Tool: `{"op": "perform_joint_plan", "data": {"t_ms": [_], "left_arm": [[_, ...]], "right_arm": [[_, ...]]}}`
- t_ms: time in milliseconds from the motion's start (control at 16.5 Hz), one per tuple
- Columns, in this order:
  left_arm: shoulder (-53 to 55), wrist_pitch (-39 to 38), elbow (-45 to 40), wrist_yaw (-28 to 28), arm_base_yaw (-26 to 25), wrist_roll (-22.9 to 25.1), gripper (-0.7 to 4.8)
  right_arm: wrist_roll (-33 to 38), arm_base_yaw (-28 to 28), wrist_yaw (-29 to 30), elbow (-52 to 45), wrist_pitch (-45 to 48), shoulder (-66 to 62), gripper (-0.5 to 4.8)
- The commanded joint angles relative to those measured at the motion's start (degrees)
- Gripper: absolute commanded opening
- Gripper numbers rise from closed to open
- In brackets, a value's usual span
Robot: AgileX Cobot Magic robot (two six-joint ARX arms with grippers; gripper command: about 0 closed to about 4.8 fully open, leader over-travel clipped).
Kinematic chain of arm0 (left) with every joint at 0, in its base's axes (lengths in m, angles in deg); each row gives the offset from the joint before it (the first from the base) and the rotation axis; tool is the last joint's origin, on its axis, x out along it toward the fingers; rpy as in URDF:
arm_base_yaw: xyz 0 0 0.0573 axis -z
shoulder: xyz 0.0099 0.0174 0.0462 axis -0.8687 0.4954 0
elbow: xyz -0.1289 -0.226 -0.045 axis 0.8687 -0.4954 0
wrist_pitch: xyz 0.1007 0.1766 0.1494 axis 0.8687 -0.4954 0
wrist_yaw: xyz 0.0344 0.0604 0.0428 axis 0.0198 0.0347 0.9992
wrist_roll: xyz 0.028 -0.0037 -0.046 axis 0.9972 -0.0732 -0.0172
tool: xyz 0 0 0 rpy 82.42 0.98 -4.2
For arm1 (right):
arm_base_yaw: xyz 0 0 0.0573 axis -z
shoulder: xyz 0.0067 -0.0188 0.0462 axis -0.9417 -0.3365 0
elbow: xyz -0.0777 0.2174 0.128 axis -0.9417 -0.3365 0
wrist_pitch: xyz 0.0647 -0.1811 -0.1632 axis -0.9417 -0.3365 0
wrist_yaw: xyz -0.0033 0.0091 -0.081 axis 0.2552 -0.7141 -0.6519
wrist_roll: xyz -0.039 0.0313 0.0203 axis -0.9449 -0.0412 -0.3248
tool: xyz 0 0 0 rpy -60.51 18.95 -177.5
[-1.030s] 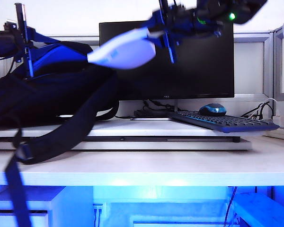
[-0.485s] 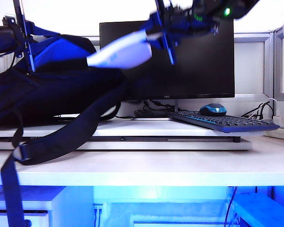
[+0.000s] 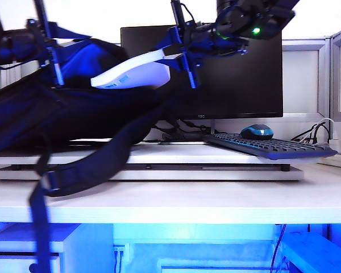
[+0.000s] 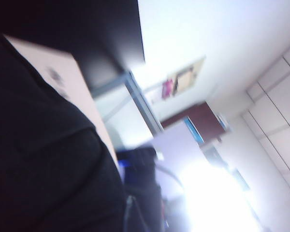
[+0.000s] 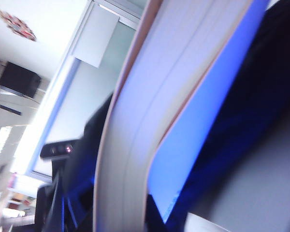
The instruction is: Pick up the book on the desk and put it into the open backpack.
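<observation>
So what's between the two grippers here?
In the exterior view, the book, held by the right gripper, spans toward the left gripper above the backpack.

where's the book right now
In the exterior view the book is up off the desk, left of centre, clamped in the right hand, its free end over the backpack opening.

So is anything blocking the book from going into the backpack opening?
Nothing visible does. The right gripper holds the book in the air at the backpack's blue-lined mouth, which the left gripper holds up, shut on the fabric.
</observation>
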Motion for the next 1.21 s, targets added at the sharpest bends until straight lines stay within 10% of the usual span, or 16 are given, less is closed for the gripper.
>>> {"op": "perform_joint_plan", "data": {"t_ms": [61, 970, 1091, 1212], "left_arm": [[-3.4, 8.7, 1.5, -3.6, 3.8, 0.7, -0.05], [-4.2, 8.4, 2.8, -6.5, 6.1, -1.7, -0.05], [-4.3, 8.6, 2.9, -6.5, 6.1, 2.1, 0.01], [-4.2, 5.4, 2.9, -7.5, 5.0, 4.4, 1.12]], "right_arm": [[3.2, -1.0, 0.3, 5.7, 4.4, -3.1, -0.09], [12.4, -7.5, 5.9, 16.4, 4.0, -16.5, -0.02], [12.3, -7.1, 6.5, 16.5, 3.0, -16.5, 4.14], [11.8, -6.6, 6.9, 16.5, 3.5, -16.5, 4.79]]}}
